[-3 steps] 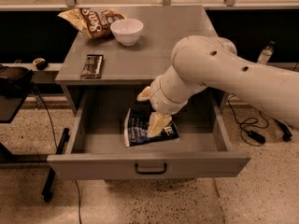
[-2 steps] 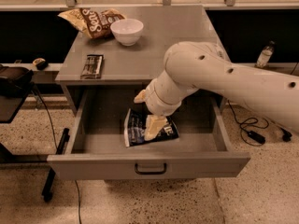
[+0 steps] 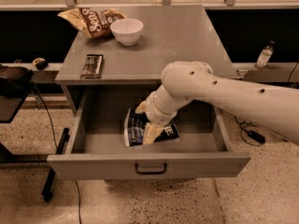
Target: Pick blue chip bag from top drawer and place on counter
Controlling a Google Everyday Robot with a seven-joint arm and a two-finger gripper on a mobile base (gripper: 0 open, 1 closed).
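Note:
The blue chip bag (image 3: 134, 129), dark navy foil with white lettering, lies flat in the middle of the open top drawer (image 3: 149, 162). My gripper (image 3: 145, 121) reaches down into the drawer on the white arm from the right. It is open, with one pale finger (image 3: 140, 108) at the bag's back edge and the other finger (image 3: 151, 133) resting over the bag's front part. The bag lies on the drawer floor between them. The counter (image 3: 187, 36) is the grey cabinet top behind the drawer.
On the counter stand a white bowl (image 3: 126, 31), a tan-and-brown chip bag (image 3: 91, 20) at the back left and a small dark bar wrapper (image 3: 92, 65) near the left front edge. A bottle (image 3: 264, 55) stands on a ledge to the right. A black stand (image 3: 14, 85) is on the left.
My gripper has moved a little left and down over the bag. The bag has not moved.

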